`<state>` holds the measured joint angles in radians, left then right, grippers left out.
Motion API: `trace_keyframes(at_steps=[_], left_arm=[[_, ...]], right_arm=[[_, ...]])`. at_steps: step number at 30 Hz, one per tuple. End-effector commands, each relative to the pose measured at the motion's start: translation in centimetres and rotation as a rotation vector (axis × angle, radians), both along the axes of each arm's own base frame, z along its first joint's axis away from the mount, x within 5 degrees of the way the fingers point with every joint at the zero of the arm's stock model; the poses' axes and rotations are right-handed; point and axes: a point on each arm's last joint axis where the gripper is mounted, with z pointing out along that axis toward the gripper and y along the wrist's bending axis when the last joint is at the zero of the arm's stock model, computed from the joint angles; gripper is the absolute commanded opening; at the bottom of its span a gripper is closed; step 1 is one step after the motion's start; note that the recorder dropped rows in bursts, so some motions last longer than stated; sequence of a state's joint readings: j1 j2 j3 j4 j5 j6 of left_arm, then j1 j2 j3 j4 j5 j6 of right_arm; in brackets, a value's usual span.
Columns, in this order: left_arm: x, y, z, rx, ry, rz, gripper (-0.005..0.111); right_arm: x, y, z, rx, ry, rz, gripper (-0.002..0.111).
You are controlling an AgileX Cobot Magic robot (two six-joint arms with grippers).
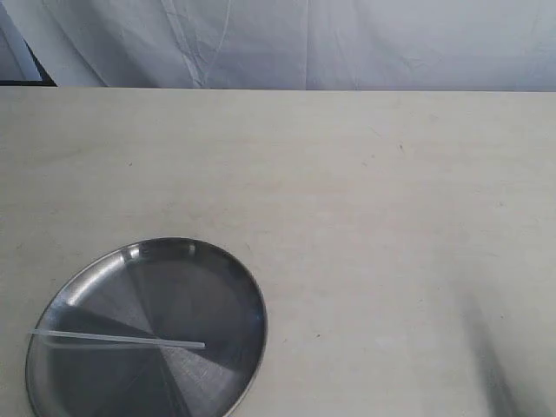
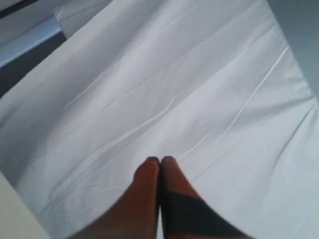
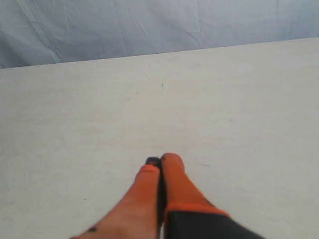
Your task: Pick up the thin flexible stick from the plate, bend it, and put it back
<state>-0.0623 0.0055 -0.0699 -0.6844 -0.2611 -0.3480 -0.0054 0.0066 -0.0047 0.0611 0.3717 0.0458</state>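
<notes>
The thin flexible stick (image 1: 117, 339) lies straight, with no kink that we can see, across the stainless-steel plate (image 1: 248, 291) at the near left of the worktop (image 1: 391, 200). Its left end rests on the left rim and its right end stops inside the plate, right of centre.

Both sets of jaws are closed on nothing. The left arm's fingertips (image 2: 149, 167) meet in front of the white cloth (image 2: 199, 89). The right arm's fingertips (image 3: 172, 164) meet above bare worktop. Neither wrist camera shows the plate.

We judge that nothing has been picked up yet, and the risks are these:

- If the jaws come down without opening, they will push the stick aside rather than take it.
- The stick is pale and translucent over bright radial reflections, so a misjudged line is likely.
- It lies nearly flat on smooth steel, so a pinch from above may roll it away or scrape the plate and shift it.
- The end on the rim looks like the easiest grip, but a nudge there could tip the stick off onto the worktop.
- A springy stick held loosely by two jaws may flick free during the bend.
</notes>
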Motion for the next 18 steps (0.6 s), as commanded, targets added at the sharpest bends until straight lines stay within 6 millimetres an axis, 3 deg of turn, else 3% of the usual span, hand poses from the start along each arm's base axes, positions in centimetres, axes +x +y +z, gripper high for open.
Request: trace_keyframes(at_steps=[1,5,10,14,18], left_arm=[[-0.6,0.2,1.7,-0.111,-0.078,-0.026,0.000],[-0.7,-1.1,4.3,0.187,-0.007,-0.059,0.000],[1.9,-2.1,8.9,0.796,0.465,-0.135,0.000],[5.7,-3.8,11.1,1.214,0.726,-0.484,0.000],[10.5,-5.1,10.2,1.317,0.927,-0.837,0.001]], right_arm=[[0.0,-0.1,0.0,-0.005,-0.013,-0.007,0.000],[0.0,-0.1,0.0,-0.005,-0.013,-0.007,0.000],[0.0,0.0,0.0,-0.005,-0.013,-0.005,0.000],[0.0,0.0,0.0,-0.005,-0.013,-0.005,0.000],[0.0,-0.1,-0.1,-0.011,-0.010,-0.006,0.000]])
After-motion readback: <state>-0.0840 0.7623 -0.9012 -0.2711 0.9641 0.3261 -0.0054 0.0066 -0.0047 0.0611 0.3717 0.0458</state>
